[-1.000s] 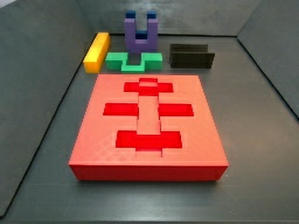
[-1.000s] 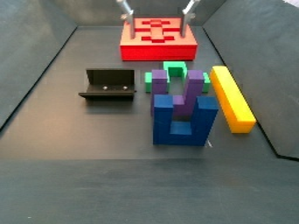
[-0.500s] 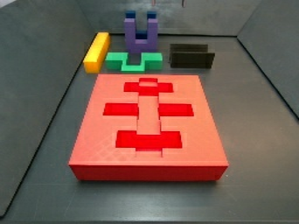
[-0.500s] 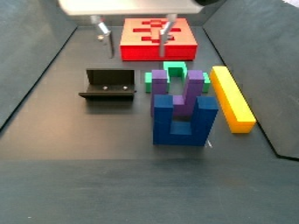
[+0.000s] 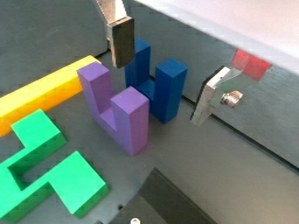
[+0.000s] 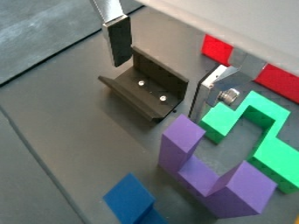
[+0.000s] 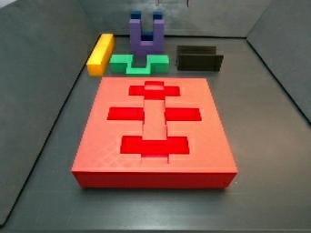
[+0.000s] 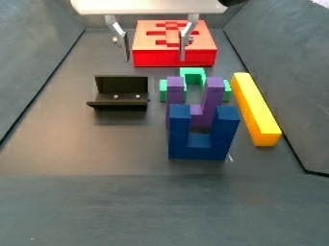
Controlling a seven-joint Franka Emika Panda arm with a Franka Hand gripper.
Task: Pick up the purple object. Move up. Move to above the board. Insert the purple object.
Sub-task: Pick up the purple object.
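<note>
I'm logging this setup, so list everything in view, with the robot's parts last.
purple object: one, purple, upright beside the blue holder.
blue holder: one, blue, floor, beside the yellow bar.
green block: one, green, floor, between holder and board.
yellow bar: one, yellow, lying flat.
board: one, red, floor.
fixture: one, dark, floor.
gripper: one, silver fingers, open, empty, hanging over the pieces beside the board.
</note>
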